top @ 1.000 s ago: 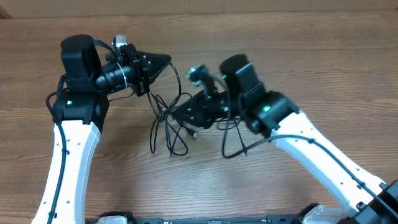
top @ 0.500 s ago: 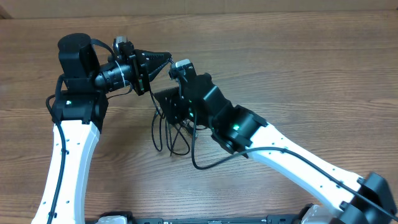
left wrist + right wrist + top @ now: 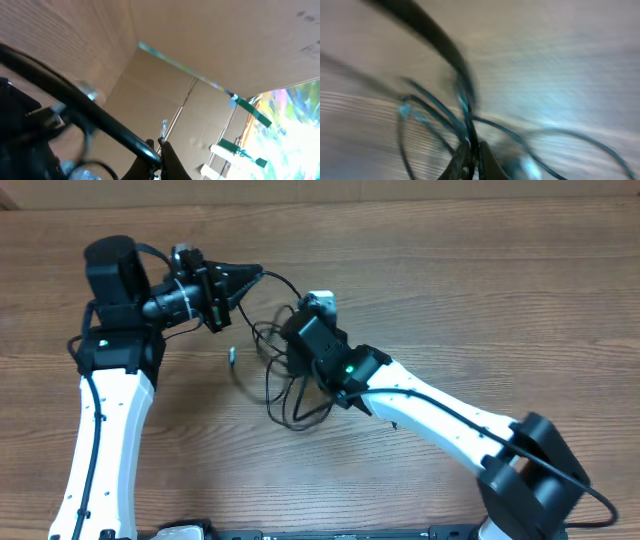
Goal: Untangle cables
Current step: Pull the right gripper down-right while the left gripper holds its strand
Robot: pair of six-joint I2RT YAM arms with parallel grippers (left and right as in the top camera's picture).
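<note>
**On the counter (image 3: 450,280): cables (image 3: 280,385) pinched at two ends**

Nearest the robot's side, between the two white arms (image 3: 100,450), the lowest loops of the thin black cables lie slack on the wood-grain surface. Just beyond them the right tool (image 3: 471,152) reaches in from the right, low over the tangle. Its wrist view is blurred, but the fingertips are pressed together with a strand pinched at their tips and other loops fanning out past them. A small silvery plug end (image 3: 231,354) swings in the air left of the loops, apart from both tools. Farther back, the left tool (image 3: 256,273) points rightward. It is clenched on a strand that arcs from its tips across to the tangle by the right tool.
</note>
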